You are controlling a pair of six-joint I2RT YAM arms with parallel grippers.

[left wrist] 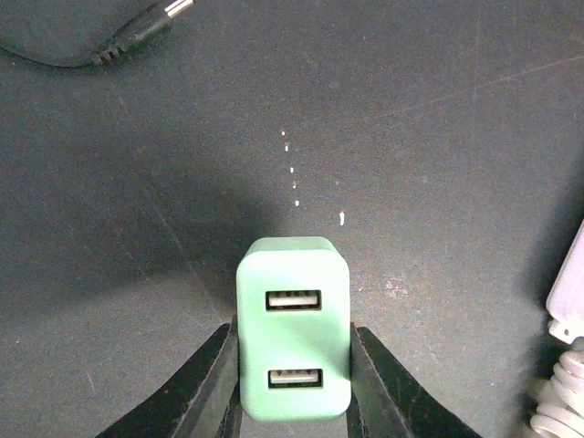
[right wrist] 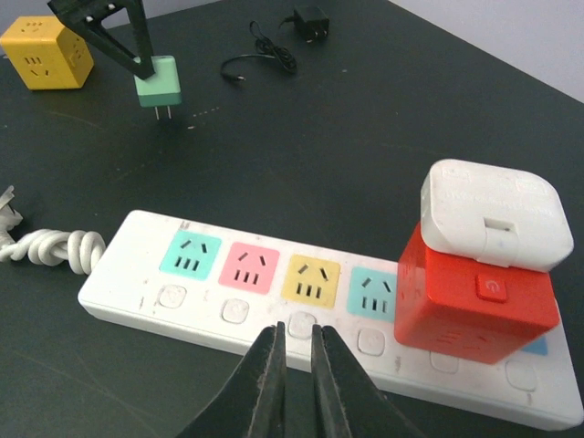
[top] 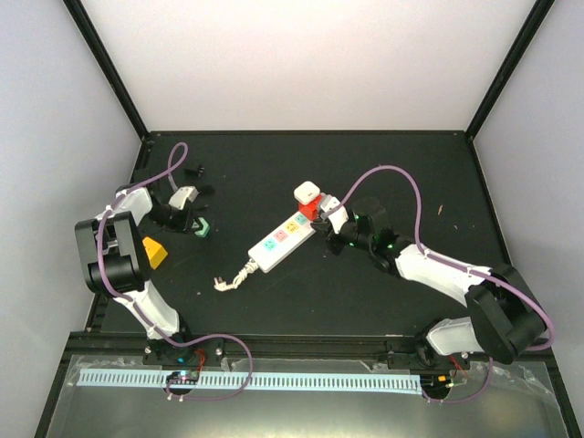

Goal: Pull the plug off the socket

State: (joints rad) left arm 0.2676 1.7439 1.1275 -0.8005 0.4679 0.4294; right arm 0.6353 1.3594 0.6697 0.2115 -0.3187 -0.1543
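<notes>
the left arm is folded back tight on itself at the left edge of the table, its wrist pointing inward. the left gripper [left wrist: 294, 333] is clamped on the green plug [left wrist: 294, 301], one black finger pressed to each side of it. from the right wrist view the plug hangs above the dark table [top: 401, 173] with its two prongs pointing down (well apart from the strip). a yellow cube [top: 153, 251] sits just beside that arm, and a black adapter [top: 192, 171] with a thin cable lies further back.

the right arm is stretched long and low, running from its base at the near right on a diagonal toward the middle of the table. the right gripper [right wrist: 295, 342] has its fingers drawn almost together, with only a thin slit between them and nothing in it. the tips sit over the near edge of the socket [right wrist: 274, 297], below the yellow outlet face; i cannot tell if they touch it.

the socket lies flat on a slant at mid-table, with its knotted white cord stub [top: 230, 279] at the near-left end. a red cube adapter [right wrist: 474, 297] stands on its far end, with a white charger [right wrist: 493, 214] on top.
</notes>
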